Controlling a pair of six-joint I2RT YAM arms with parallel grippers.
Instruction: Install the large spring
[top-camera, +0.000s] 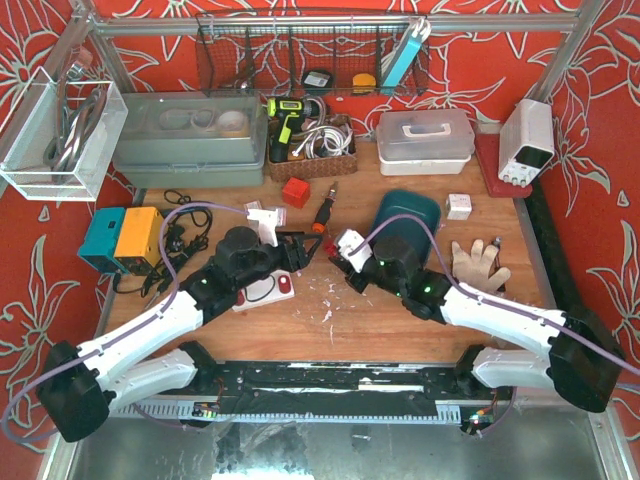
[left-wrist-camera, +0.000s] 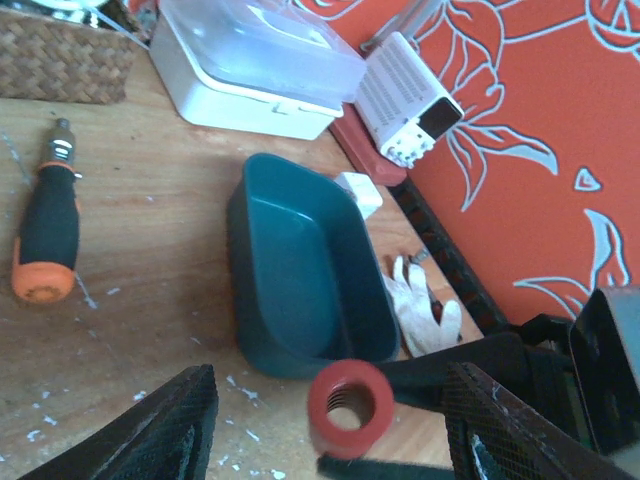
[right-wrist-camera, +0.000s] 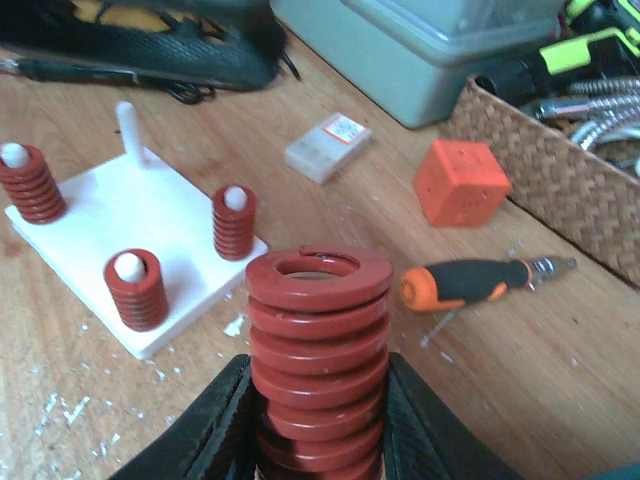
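The wooden table (top-camera: 330, 340) is being enclosed at the back and both sides by red walls (top-camera: 600, 60), which are being covered by pale flower outlines. A metal rail (top-camera: 300, 26) is being carried across the back wall, and a wire basket (top-camera: 260, 65) is being supported by it.

Workshop bench, enclosed. Wooden table (top-camera: 380, 335); screwdriver (top-camera: 325, 211); drill (top-camera: 285, 120); power supply (top-camera: 527, 140); wire rack (top-camera: 300, 60); lidded boxes (top-camera: 185, 140); wicker basket (top-camera: 310, 166); work glove (top-camera: 478, 262); red patterned walls (top-camera: 600, 150).
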